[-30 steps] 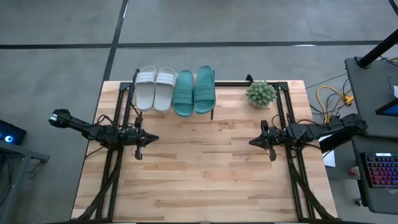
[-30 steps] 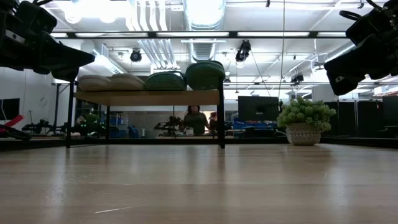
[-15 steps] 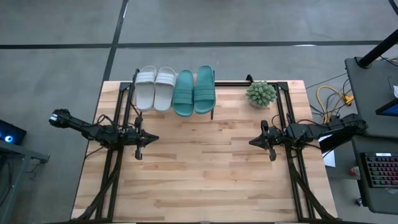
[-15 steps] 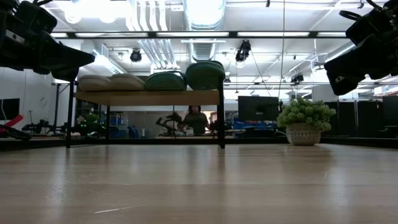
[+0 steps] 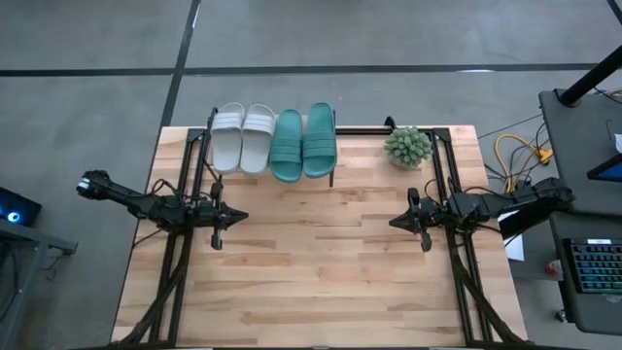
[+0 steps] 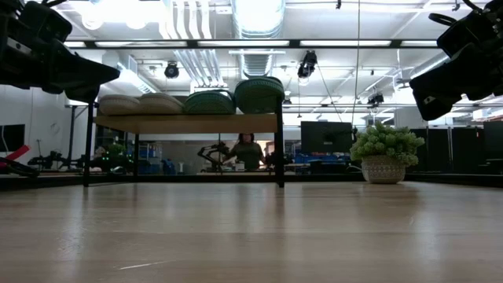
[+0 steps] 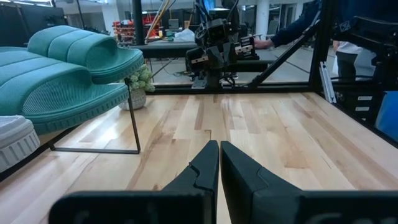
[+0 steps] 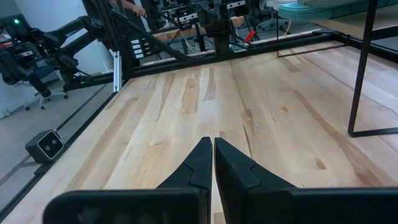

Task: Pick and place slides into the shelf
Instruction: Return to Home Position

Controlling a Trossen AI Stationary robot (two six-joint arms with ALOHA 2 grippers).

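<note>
So all 4 slides are up on the shelf (image 6: 185,123), which stands along the far edge of the surface (image 5: 321,282), closer to the far left corner. They sit in 1 row: the 2 pale grey-white slides (image 5: 242,138) on the left end of the plank, then the 2 teal slides (image 5: 303,143) on the right end, every pair side by side and touching. The rightmost teal one sticks out a little farther past the far edge than its twin, and in the low view it sits a bit higher, like it rides up on its neighbour's edge, though I can't say for sure. Toes or heels forward, can't really tell from above. A small potted plant (image 5: 407,146) stands near the far right corner, just beside the shelf but apart from it. The left arm (image 5: 155,205) hangs over the left edge about midway along it, pointing in toward the middle, and the left jaws are pressed closed with nothing in them. The right arm (image 5: 486,207) mirrors it over the right edge, and the right jaws are closed and empty too. Both are up off the surface and well apart from the shelf. There's a person (image 6: 247,151) way back in the room behind the shelf, seen between its legs.
</note>
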